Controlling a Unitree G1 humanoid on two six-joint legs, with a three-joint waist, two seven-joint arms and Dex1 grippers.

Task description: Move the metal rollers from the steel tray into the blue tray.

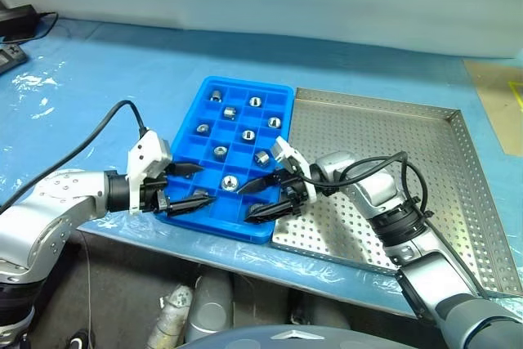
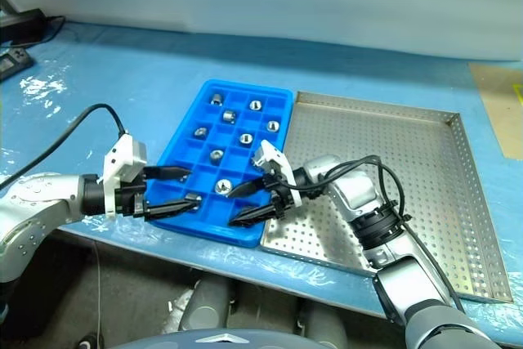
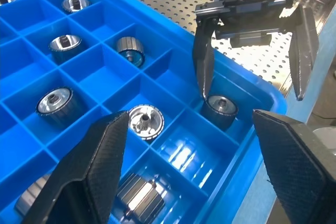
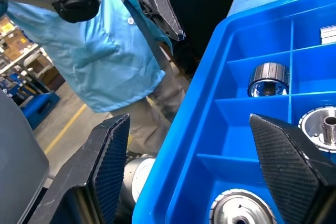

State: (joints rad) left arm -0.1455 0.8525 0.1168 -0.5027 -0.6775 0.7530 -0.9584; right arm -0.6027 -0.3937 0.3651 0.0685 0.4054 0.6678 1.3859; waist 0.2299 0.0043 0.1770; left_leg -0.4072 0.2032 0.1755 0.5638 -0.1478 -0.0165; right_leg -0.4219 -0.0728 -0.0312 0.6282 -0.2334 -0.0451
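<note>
We see metal rollers [image 1: 229, 182] resting in the blue tray [image 1: 282, 92], both the right gripper [image 1: 260, 199] and left gripper [image 1: 194, 185] wide apart over its near edge, holding nothing, steel tray [image 1: 458, 202] alongside.

A blue table cover [image 1: 106, 71], a black device [image 1: 16, 18] at its far corner

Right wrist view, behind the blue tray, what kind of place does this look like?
Probably a factory or workshop floor. Past the blue tray there is a concrete floor with a yellow painted line, stacked blue crates by shelving, and a person in a light blue work coat.
</note>
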